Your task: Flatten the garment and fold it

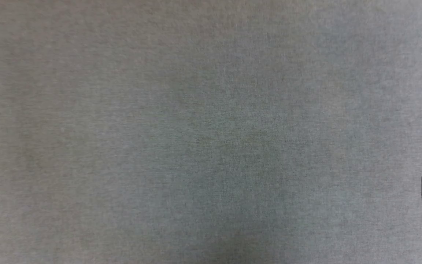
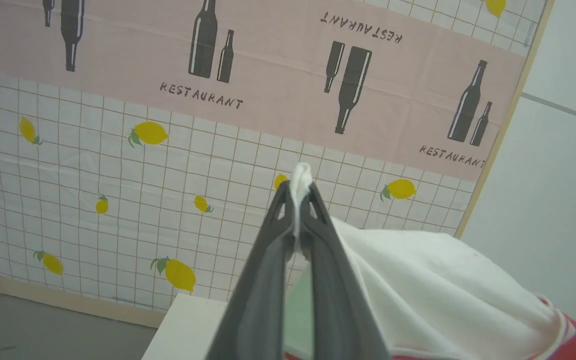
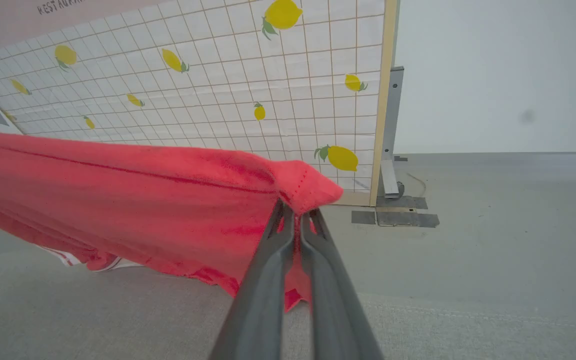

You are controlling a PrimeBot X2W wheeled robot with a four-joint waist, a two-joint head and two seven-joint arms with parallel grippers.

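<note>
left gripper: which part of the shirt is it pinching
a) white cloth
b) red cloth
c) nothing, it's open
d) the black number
a: in the left wrist view the left gripper is shut on a white fold of the shirt, with a white tuft poking out past its tips.

The left gripper (image 2: 298,202) pinches a white fold of the garment (image 2: 433,285) between its closed fingertips. The white cloth drapes to the right, ending in red-and-white trim. Behind stands a backdrop (image 2: 118,165) printed with lemons, bottles and "RESTAURANT".
</note>
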